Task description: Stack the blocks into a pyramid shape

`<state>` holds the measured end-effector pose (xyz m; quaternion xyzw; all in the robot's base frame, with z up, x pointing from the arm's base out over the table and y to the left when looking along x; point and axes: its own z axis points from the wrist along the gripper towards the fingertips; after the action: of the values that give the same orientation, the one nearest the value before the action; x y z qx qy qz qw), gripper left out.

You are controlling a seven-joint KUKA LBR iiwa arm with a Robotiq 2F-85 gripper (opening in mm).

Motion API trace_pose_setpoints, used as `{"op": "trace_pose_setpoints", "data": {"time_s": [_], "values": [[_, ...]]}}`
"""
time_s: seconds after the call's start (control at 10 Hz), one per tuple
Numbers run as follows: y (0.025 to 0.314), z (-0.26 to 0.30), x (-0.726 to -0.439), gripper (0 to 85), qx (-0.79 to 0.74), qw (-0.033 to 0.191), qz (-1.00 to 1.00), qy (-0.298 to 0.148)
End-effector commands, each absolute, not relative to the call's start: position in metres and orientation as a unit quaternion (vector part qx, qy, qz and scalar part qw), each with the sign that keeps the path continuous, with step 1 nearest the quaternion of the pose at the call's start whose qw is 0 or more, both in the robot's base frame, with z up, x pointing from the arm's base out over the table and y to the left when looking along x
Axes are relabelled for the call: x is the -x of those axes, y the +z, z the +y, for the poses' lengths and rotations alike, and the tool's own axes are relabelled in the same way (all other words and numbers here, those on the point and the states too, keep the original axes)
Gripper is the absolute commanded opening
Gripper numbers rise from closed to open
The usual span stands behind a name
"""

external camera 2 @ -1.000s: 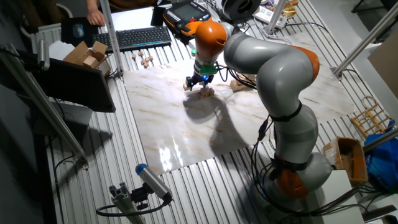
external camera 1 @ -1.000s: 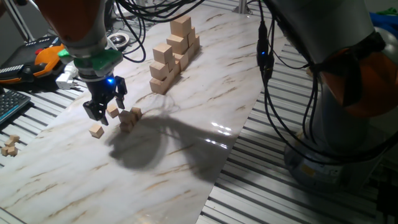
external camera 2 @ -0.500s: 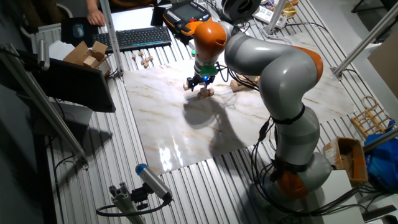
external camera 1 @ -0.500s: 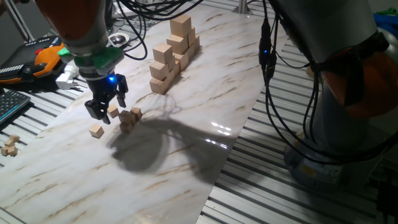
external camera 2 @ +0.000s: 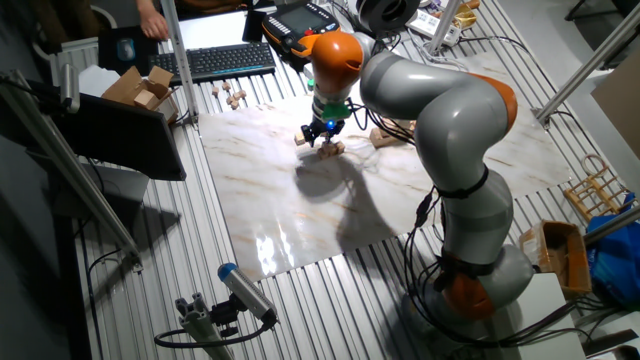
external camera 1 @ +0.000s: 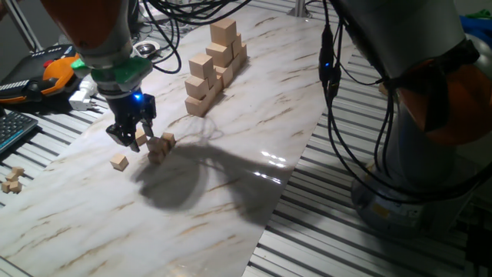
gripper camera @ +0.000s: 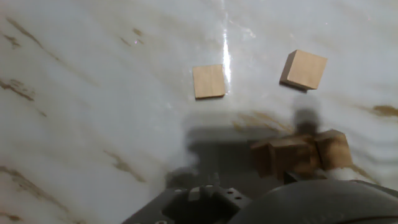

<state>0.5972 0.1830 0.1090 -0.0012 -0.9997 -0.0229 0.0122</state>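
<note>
Several small light-wood blocks lie on the marble table [external camera 1: 231, 154]. One block [external camera 1: 118, 161] lies apart at the left, and another block [external camera 1: 141, 139] sits just below my gripper [external camera 1: 131, 133]. A tight cluster of blocks [external camera 1: 159, 146] lies right of it. The hand view shows two single blocks [gripper camera: 209, 81] [gripper camera: 303, 69] flat on the table and the shadowed cluster [gripper camera: 298, 155] at lower right; my fingertips show at the bottom. My gripper [external camera 2: 318, 135] hangs low over the blocks with its fingers spread, and nothing shows held between them. No pyramid shape stands.
A stepped stack of larger pale cubes [external camera 1: 214, 65] stands at the table's far side. Small wooden pieces [external camera 1: 11, 181] lie on the slatted bench at left, near a keyboard [external camera 2: 215, 60] and an orange pendant [external camera 1: 54, 73]. Cables hang above.
My gripper has stayed almost in place over the blocks. The blocks lie where they were.
</note>
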Motion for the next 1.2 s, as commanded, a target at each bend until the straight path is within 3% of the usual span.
{"op": "trace_pose_setpoints", "data": {"time_s": [0.0,0.6,1.1], "values": [[0.105,0.189,-0.613,68.0,0.000,0.011,-1.000,-0.023],[0.061,0.197,-0.673,68.0,-0.045,-0.046,-0.998,-0.010],[0.051,0.211,-0.668,68.0,-0.026,-0.040,-0.999,-0.010]]}}
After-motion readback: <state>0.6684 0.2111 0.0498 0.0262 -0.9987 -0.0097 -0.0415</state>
